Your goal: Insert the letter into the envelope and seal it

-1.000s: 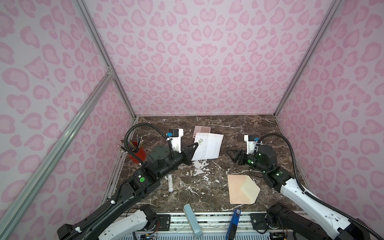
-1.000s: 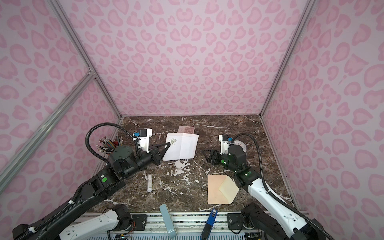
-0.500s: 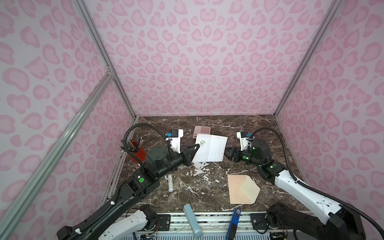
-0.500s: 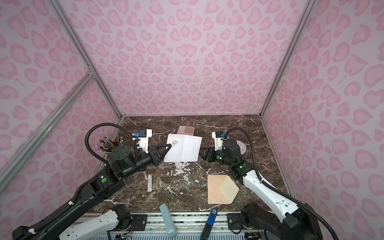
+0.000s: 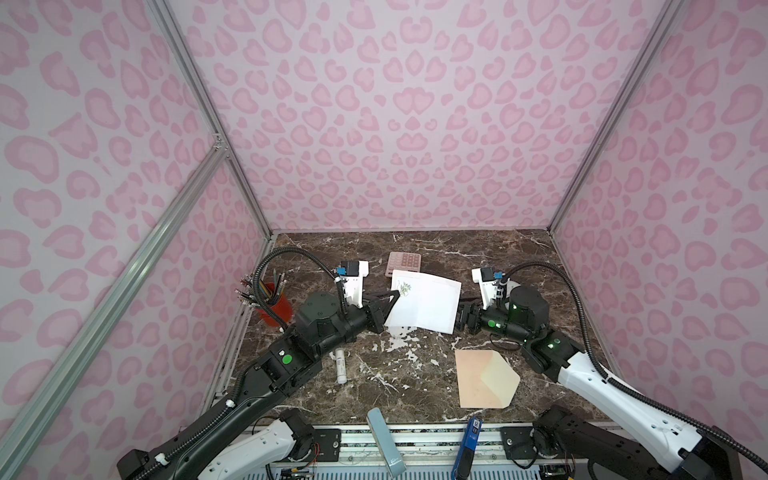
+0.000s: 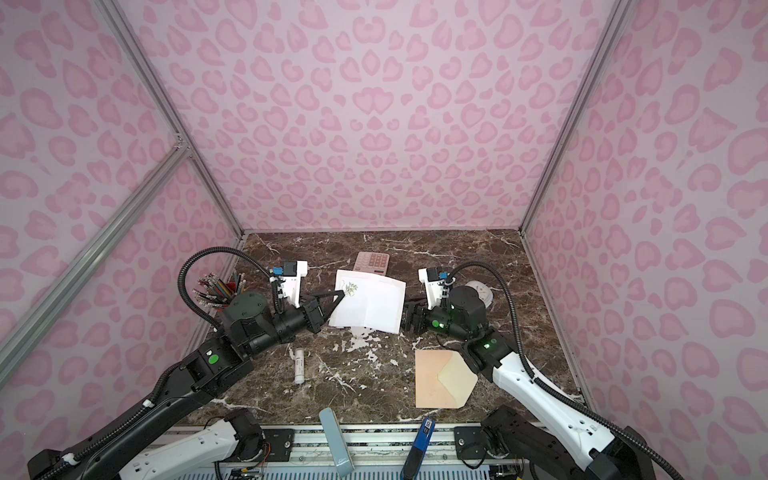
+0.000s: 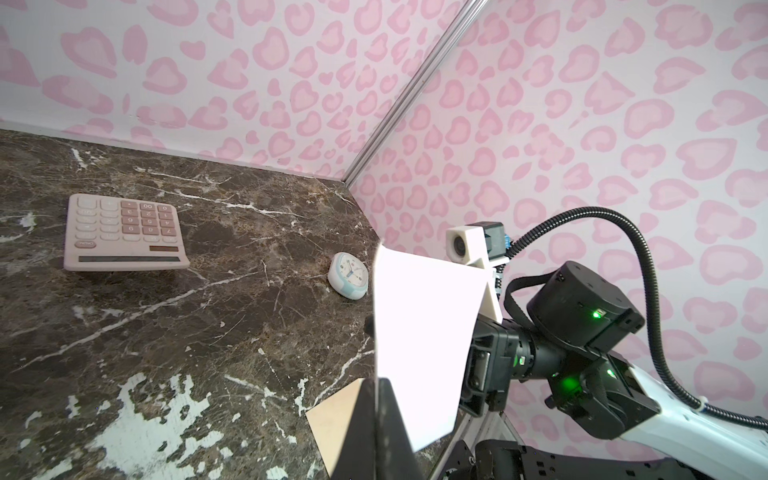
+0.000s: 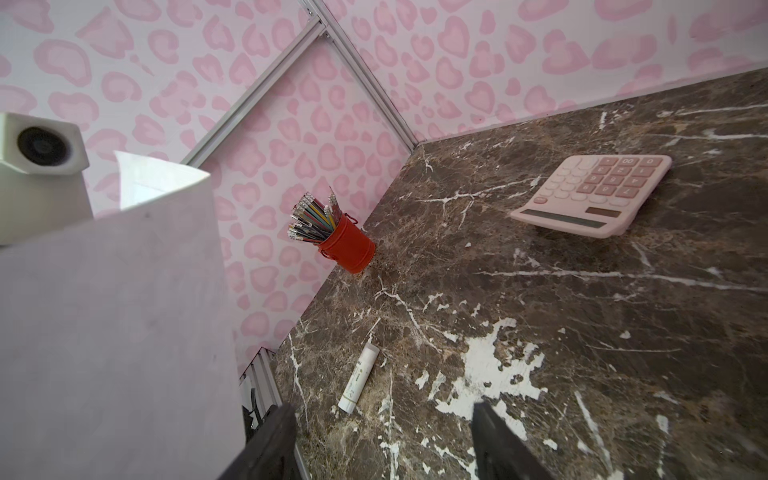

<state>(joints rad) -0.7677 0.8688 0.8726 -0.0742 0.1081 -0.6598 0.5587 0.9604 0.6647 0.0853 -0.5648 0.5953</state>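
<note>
Letter (image 5: 424, 305) over part of calculator (image 5: 405, 261)

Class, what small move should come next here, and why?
Probably the right gripper should edge onto the free side of the letter and close. Its jaws stand open beside that side, the left gripper pinches the opposite edge aloft, and the envelope lies flap-open nearby.

White letter (image 5: 428, 307) raised, tilted, motif at far corner; peach envelope (image 5: 471, 382) lies flat, cream flap open.
</note>
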